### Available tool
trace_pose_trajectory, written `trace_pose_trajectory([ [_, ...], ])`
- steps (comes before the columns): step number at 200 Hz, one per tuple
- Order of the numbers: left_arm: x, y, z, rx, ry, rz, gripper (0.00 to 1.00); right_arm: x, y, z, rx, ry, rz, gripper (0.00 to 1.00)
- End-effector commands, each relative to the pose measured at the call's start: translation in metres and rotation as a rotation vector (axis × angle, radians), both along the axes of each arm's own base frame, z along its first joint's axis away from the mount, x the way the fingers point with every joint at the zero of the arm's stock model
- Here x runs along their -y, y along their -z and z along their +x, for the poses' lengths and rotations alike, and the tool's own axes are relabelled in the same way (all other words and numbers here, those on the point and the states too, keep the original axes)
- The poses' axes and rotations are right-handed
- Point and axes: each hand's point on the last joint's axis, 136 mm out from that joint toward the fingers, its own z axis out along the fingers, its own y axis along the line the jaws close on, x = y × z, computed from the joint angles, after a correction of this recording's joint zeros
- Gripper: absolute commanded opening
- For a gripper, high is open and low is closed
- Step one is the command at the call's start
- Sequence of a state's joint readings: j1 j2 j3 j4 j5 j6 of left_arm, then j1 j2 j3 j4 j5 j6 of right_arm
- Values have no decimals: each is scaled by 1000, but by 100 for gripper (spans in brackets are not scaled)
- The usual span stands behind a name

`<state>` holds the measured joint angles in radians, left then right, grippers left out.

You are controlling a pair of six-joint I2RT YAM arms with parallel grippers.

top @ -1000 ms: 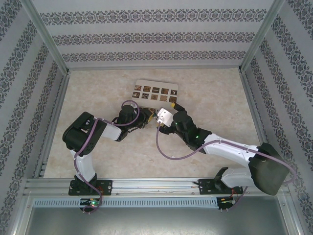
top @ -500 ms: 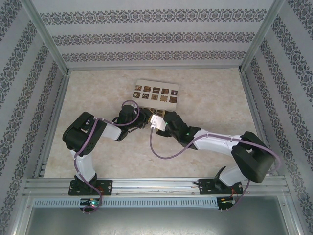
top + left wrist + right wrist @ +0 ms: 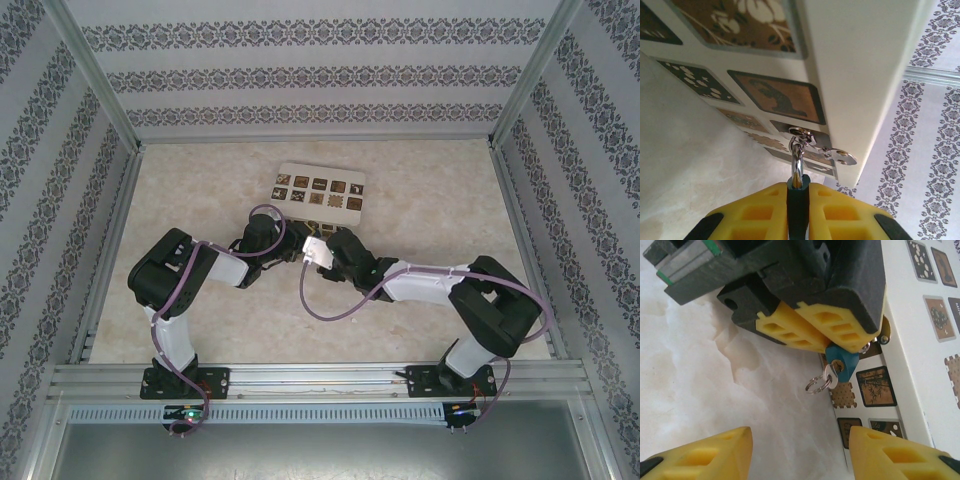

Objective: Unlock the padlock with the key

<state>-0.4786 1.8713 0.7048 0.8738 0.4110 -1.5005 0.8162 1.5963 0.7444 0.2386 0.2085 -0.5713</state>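
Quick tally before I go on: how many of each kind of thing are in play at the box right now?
hands: 2 (left hand, right hand)
padlock: 1
key: 1
box: 1
Total: 5

The fingers [image 3: 875, 455] of my right pincer [image 3: 800, 445] are matt yellow plastic. The padlock [image 3: 844, 359] has a smooth blue body; its shackle [image 3: 797, 165] is polished metal, like the ring [image 3: 817, 384] at its 8 o'clock. The box [image 3: 902, 350] is satin cream, the tabletop [image 3: 700, 375] matt, stone-patterned.
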Motion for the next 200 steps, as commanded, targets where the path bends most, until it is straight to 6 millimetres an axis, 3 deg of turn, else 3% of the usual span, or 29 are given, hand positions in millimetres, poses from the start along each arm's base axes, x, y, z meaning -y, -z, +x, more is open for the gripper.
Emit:
trace_pose_trajectory([
  [1,13,-29,3,67,31,-56,14,-15,-12,8,26,2,58,52],
  [82,13,-27,4,62,30,-60,14,-23,-11,22,56,12,66,44],
  [200,14,-26,4,57,31,-68,14,-24,-7,25,57,28,67,24],
])
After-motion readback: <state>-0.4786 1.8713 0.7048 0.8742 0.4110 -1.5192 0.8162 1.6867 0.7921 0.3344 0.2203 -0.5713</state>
